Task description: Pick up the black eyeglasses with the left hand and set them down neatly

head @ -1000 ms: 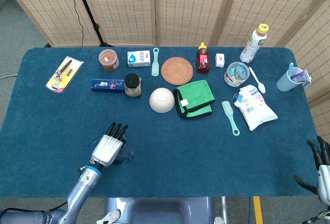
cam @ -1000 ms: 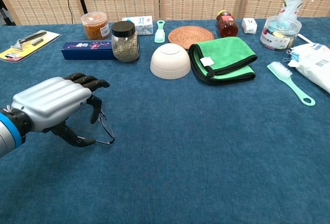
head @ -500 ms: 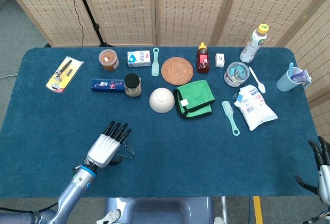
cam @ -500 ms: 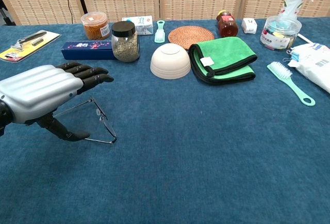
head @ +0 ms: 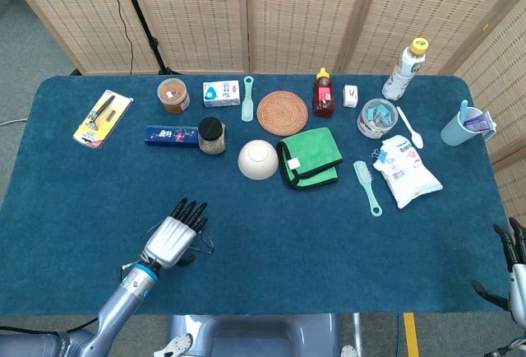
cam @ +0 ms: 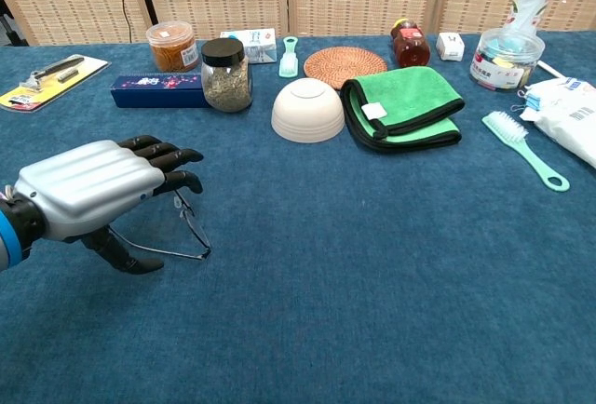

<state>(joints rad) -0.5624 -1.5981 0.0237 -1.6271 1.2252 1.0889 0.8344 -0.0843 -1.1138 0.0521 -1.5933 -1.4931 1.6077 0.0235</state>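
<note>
Eyeglasses (cam: 186,227) under left robot hand (cam: 88,188), bowl (cam: 307,110) behind

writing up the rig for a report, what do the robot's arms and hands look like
The left hand has a ribbed silver-grey back shell and black fingers. A blue band circles its wrist, and the forearm behind is pale silvery blue. The right hand shows only partly at the head view's edge: black fingers on a light grey body. Loose cables can be made out by the left forearm and at the wrists.
</note>
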